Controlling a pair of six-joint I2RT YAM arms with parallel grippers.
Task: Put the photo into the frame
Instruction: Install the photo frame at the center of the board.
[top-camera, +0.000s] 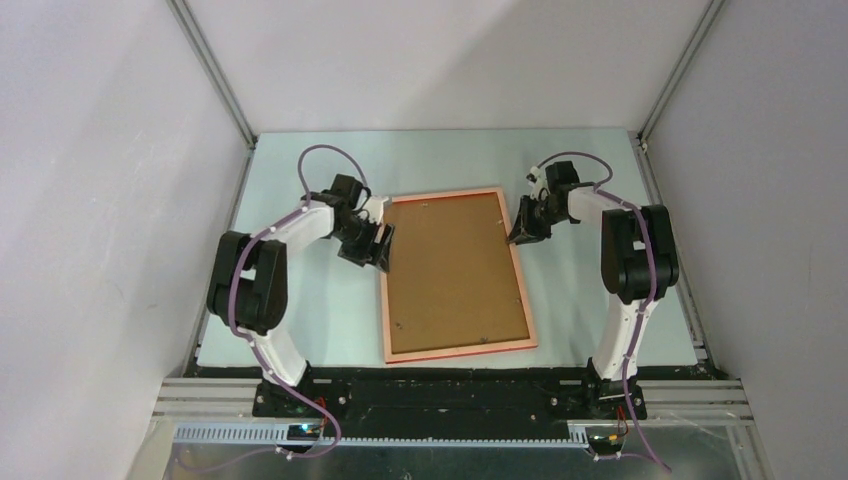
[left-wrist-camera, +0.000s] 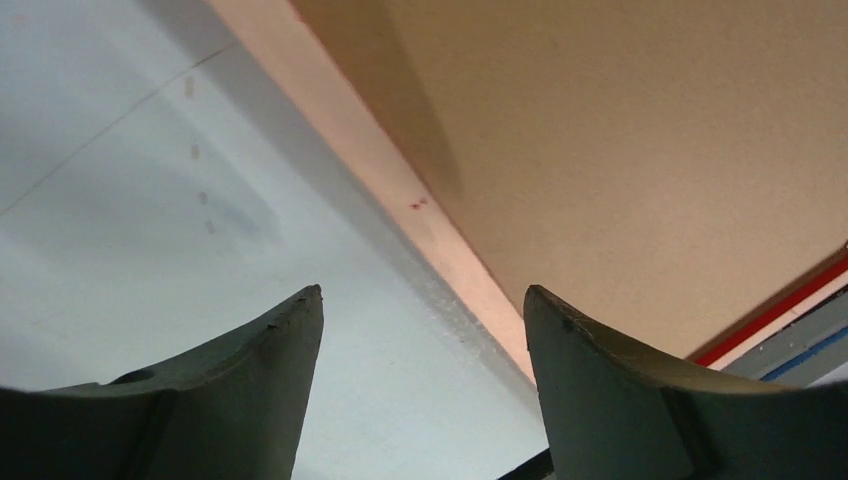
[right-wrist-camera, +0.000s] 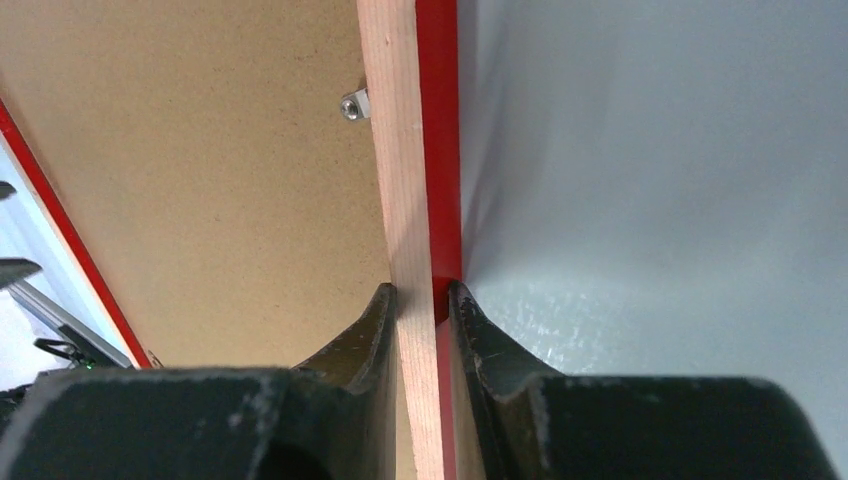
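Right wrist view has the right gripper (right-wrist-camera: 420, 292) pinched tight on one rail of the frame (right-wrist-camera: 408, 180); left gripper (left-wrist-camera: 423, 295) gapes wide, empty, by the opposite edge.

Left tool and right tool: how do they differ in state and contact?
The left tool is open and holds nothing; the right tool is shut on the frame. The left tool sits by its left edge; the right tool grips its right edge. Both are dark.
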